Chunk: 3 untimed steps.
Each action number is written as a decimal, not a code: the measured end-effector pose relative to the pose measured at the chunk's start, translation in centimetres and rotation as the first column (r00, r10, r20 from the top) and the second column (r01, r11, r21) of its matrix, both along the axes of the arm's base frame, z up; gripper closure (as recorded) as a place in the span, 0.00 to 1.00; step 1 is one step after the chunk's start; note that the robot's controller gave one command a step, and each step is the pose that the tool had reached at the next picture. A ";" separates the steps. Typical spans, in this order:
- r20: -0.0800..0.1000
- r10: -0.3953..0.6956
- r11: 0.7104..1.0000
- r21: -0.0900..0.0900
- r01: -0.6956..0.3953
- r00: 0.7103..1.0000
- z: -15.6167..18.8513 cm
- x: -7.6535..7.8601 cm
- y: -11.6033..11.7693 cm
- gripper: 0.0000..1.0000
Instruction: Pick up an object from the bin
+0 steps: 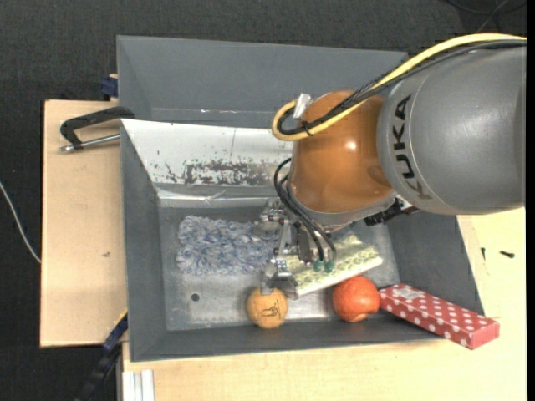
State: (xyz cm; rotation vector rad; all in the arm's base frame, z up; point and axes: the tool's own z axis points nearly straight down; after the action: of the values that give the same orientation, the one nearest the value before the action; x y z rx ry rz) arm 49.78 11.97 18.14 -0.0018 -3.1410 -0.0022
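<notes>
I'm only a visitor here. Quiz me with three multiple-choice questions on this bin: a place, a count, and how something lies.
1. The blue-white cloth lies: A on the bin floor, left of the pincer; B atop the box; C outside the bin.
2. Ball-shaped things in the bin: A one; B two; C four.
3. The red dotted box: A stands on end; B lies lengthwise; C is open.
Answers: A, it is spread left of the pincer; B, a tan ball and an orange-red ball; B, it stretches along its length by the right wall.
</notes>
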 end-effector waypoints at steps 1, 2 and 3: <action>0.000 0.000 1.000 0.000 0.000 1.000 0.0 0.0 0.0 0.00; 0.007 -0.062 0.998 0.002 0.062 0.998 -6.1 2.2 -0.3 0.00; 0.009 -0.073 0.997 0.004 0.073 0.997 -7.4 2.5 -0.4 0.00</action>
State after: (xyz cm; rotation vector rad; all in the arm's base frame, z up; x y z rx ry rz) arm 52.27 11.57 10.75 -0.1170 -3.1475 -0.0075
